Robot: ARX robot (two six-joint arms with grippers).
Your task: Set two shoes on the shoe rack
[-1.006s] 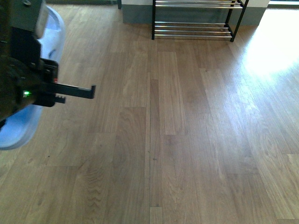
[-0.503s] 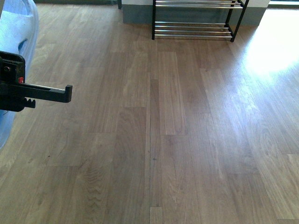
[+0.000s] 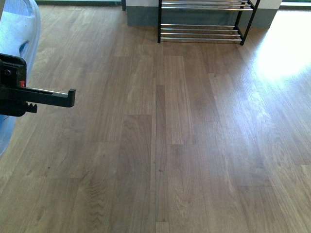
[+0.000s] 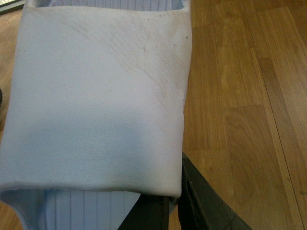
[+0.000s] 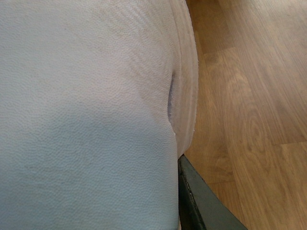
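One shoe (image 3: 19,29) shows pale at the far left of the front view, held off the floor by my left gripper (image 3: 29,99), which is shut on it. In the left wrist view this shoe's white strap (image 4: 96,96) fills most of the frame, with dark fingers (image 4: 201,201) clamped at its edge. In the right wrist view the other shoe (image 5: 86,115) fills the frame, and my right gripper (image 5: 184,211) is shut on it; one dark finger (image 5: 201,206) shows, the other is hidden. The shoe rack (image 3: 199,33) stands far ahead on the floor, black frame with silver bars.
Wooden plank floor (image 3: 184,145) stretches between me and the rack. A grey wall base (image 3: 141,17) runs behind the rack. A bright patch of sunlight (image 3: 286,53) lies on the floor at the right. My right arm is outside the front view.
My left gripper with its shoe has swung leftward toward the frame edge since a second ago. In the last half second the rack has shifted slightly lower in view.
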